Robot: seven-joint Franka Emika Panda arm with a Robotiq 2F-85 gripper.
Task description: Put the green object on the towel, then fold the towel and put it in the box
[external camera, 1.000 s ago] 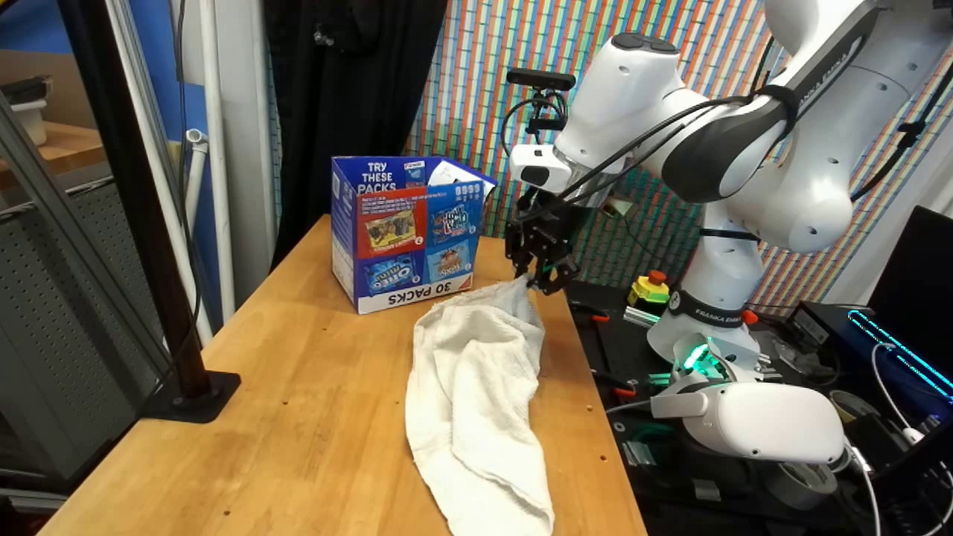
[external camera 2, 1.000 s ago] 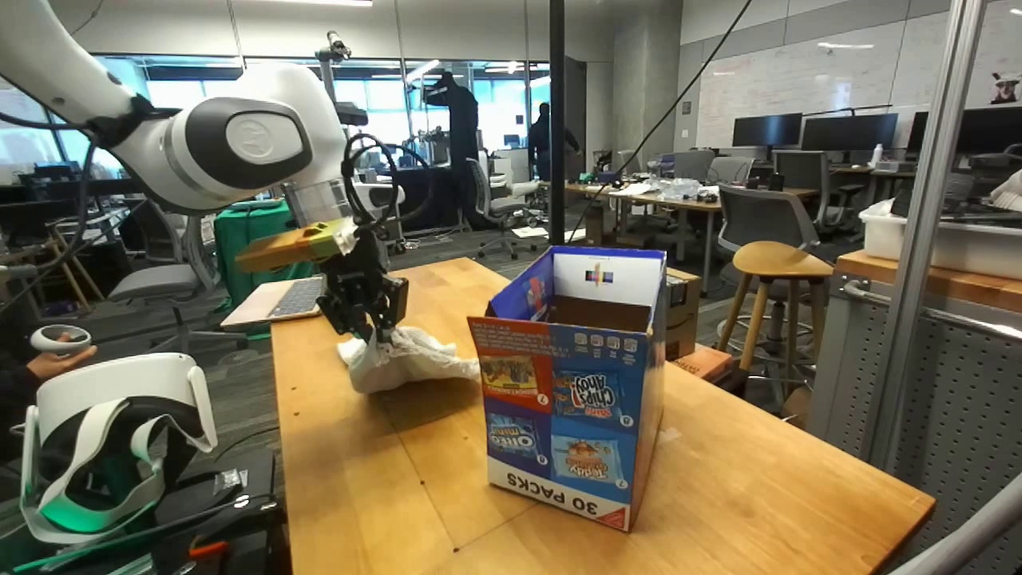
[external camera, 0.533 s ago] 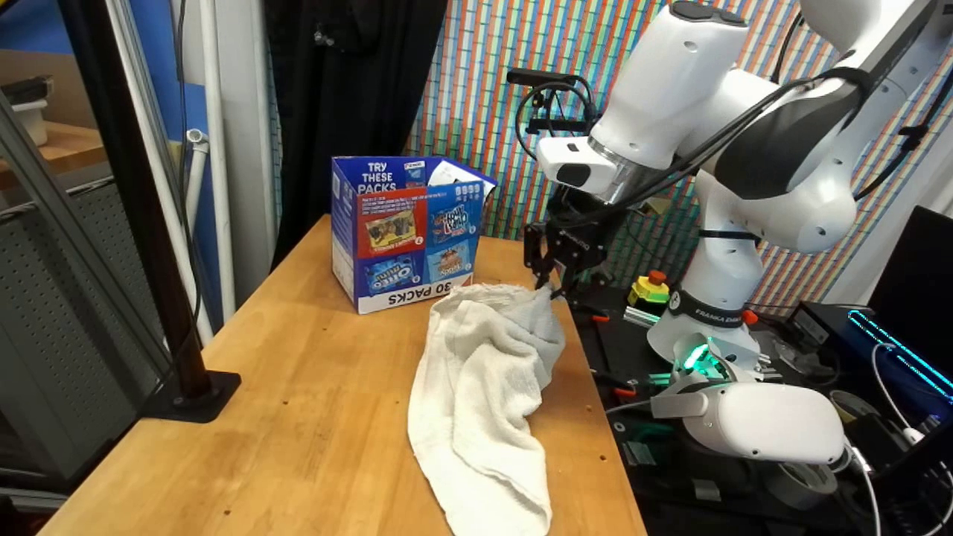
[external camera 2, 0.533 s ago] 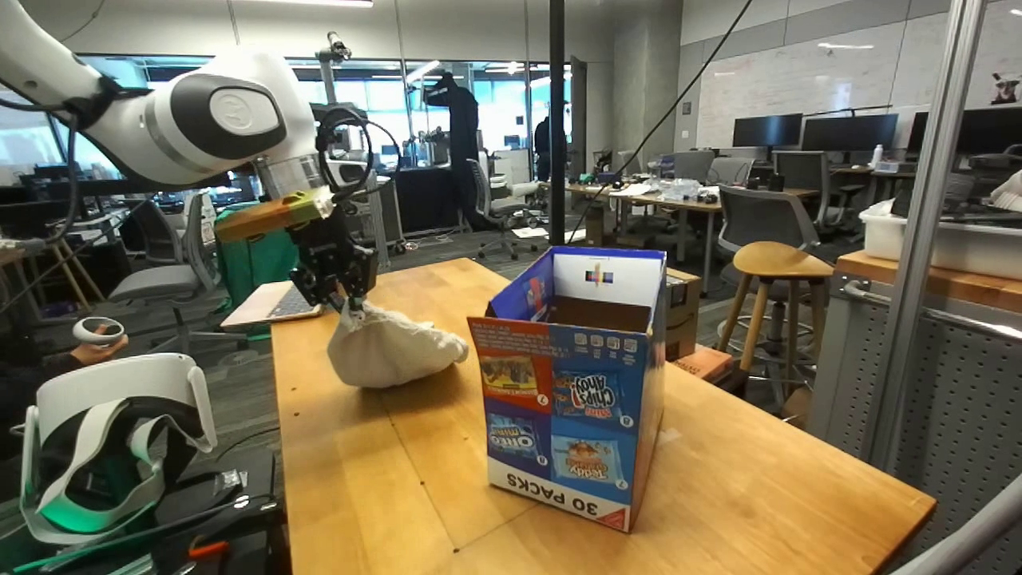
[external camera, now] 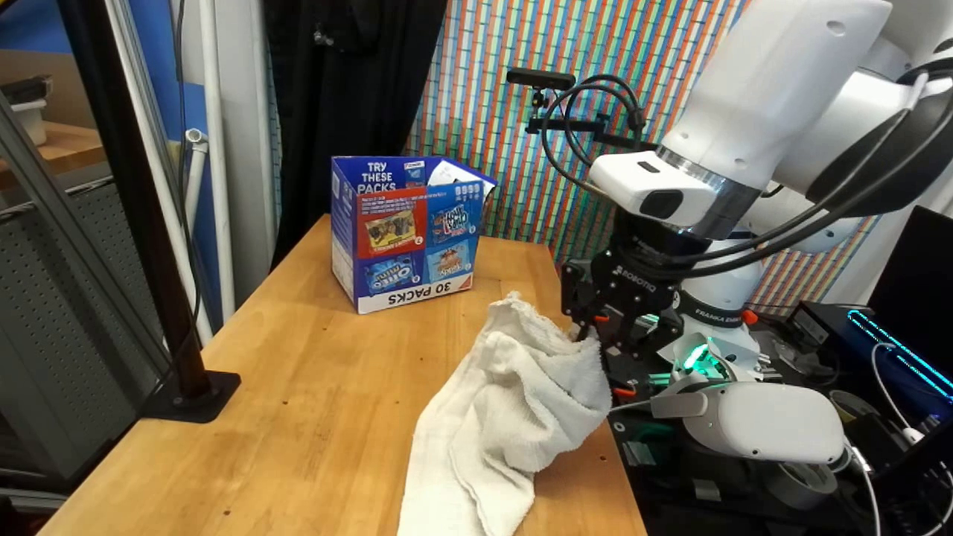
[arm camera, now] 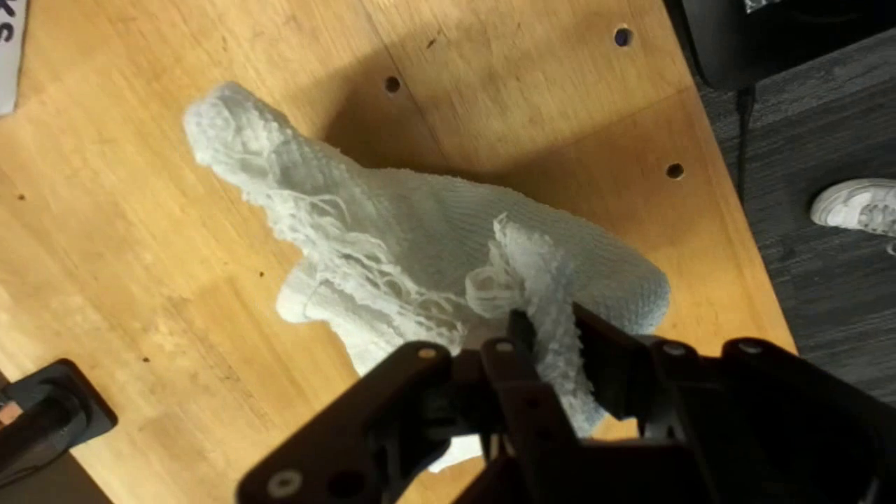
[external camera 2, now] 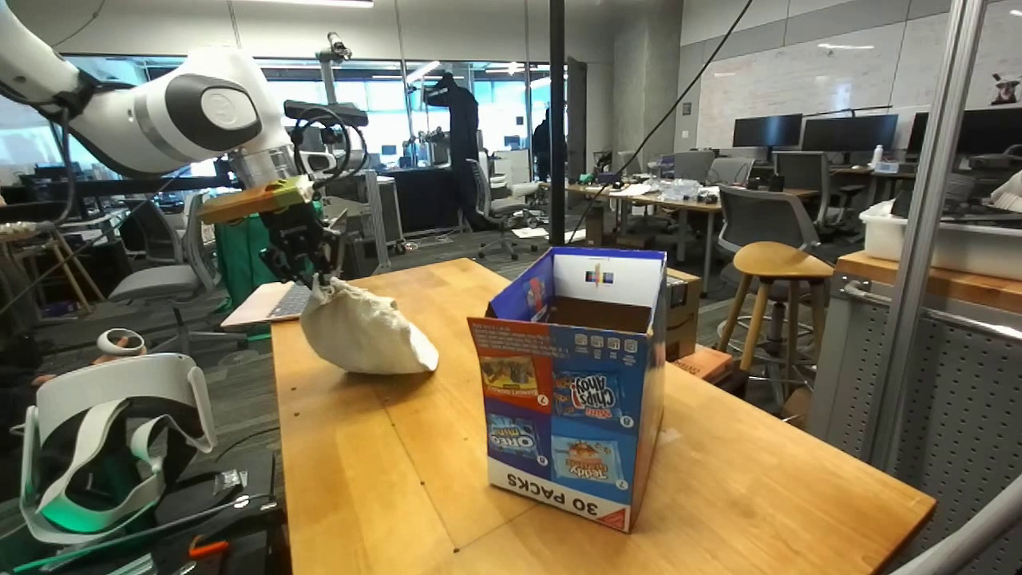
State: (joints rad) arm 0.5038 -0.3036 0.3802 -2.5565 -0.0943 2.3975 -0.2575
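Note:
The white towel (external camera: 491, 417) lies bunched on the wooden table, with one edge raised; it also shows in an exterior view (external camera 2: 367, 335) and in the wrist view (arm camera: 434, 217). My gripper (external camera: 595, 335) is shut on a fold of the towel near the table's edge on the robot's side. In the wrist view the fold passes between the fingertips (arm camera: 549, 325). The blue snack box (external camera: 417, 246) stands upright with its top open, apart from the towel, in both exterior views (external camera 2: 559, 415). No green object shows on the table.
The table (external camera: 313, 432) has a black pole on a base plate (external camera: 186, 394) at one edge. A laptop (external camera 2: 291, 302) lies at the table's far corner. A white headset (external camera: 774, 424) sits on the dark surface beside the table.
My gripper has moved away from the box, toward the table's edge on the robot's side, and up a little. The held part of the towel has been lifted and dragged with it.

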